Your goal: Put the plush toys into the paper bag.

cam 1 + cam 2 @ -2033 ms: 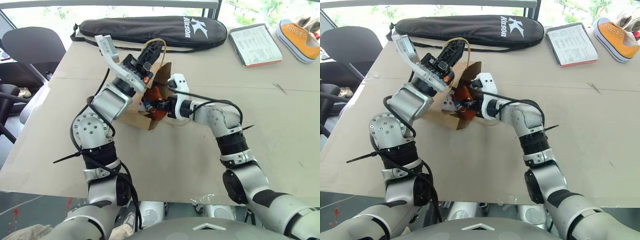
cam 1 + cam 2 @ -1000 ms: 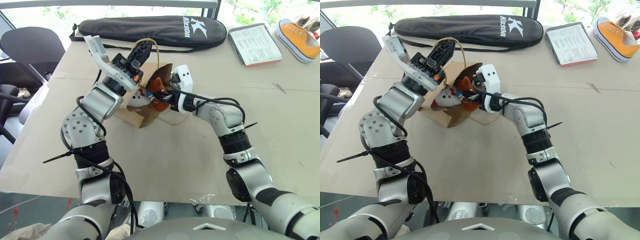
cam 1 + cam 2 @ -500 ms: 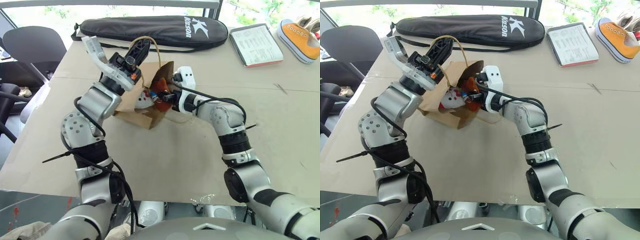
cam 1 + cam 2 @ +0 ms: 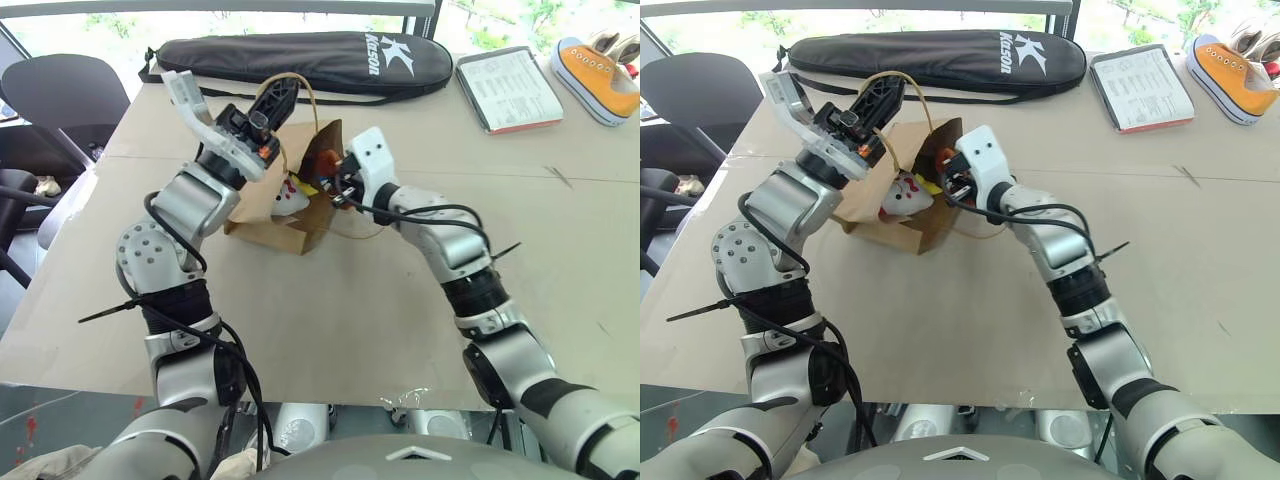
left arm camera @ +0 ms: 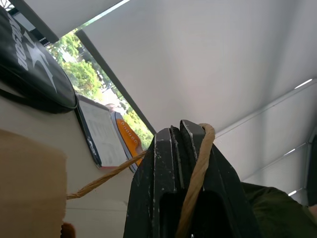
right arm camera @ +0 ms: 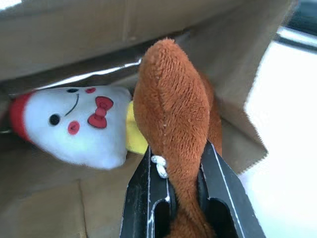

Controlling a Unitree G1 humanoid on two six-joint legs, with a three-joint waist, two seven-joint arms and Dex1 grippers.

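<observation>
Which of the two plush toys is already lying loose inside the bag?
The white plush toy with the red bow lies loose inside the paper bag. The orange-brown plush toy is clamped in the right gripper at the bag's mouth.

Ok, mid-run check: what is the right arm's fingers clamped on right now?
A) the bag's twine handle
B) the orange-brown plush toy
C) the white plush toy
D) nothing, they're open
B: in the right wrist view the right gripper has its fingers closed on the orange-brown plush toy at the mouth of the paper bag, while the white plush toy lies loose inside.
</observation>
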